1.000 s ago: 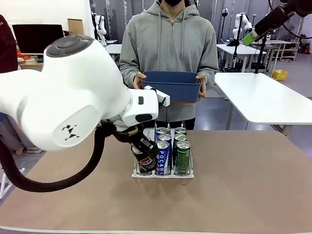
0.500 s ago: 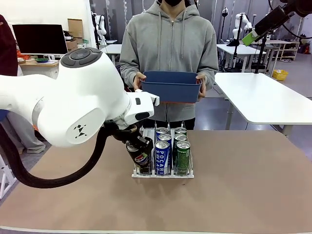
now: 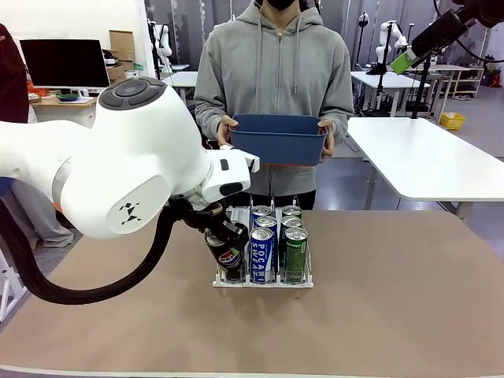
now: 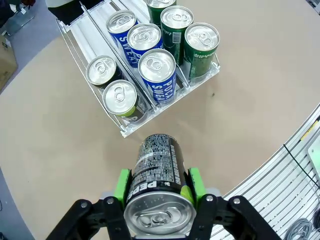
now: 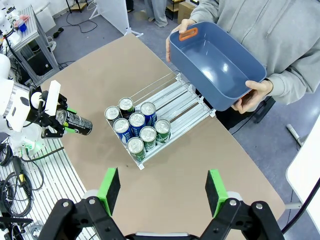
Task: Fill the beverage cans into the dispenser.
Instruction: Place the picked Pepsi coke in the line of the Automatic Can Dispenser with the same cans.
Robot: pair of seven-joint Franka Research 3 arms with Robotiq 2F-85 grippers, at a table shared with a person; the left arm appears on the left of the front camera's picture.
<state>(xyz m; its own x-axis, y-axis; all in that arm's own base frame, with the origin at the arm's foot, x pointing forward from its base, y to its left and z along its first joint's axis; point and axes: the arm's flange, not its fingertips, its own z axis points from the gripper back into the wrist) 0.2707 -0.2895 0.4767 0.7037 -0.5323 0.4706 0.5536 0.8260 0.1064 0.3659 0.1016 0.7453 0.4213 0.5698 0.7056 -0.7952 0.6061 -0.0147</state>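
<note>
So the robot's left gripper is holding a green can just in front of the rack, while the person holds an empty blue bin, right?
Not quite: the can in the left gripper is a black Pepsi one, as the left wrist view shows. The rest holds: it is just before the rack, and the person's blue bin is empty.

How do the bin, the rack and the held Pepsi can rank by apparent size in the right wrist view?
1. Bin, though it is held up nearer the camera.
2. Rack.
3. Pepsi can, in the left gripper.

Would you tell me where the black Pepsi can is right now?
The black Pepsi can is clamped in the left gripper, held above the table just short of the dispenser's front lip.
</note>
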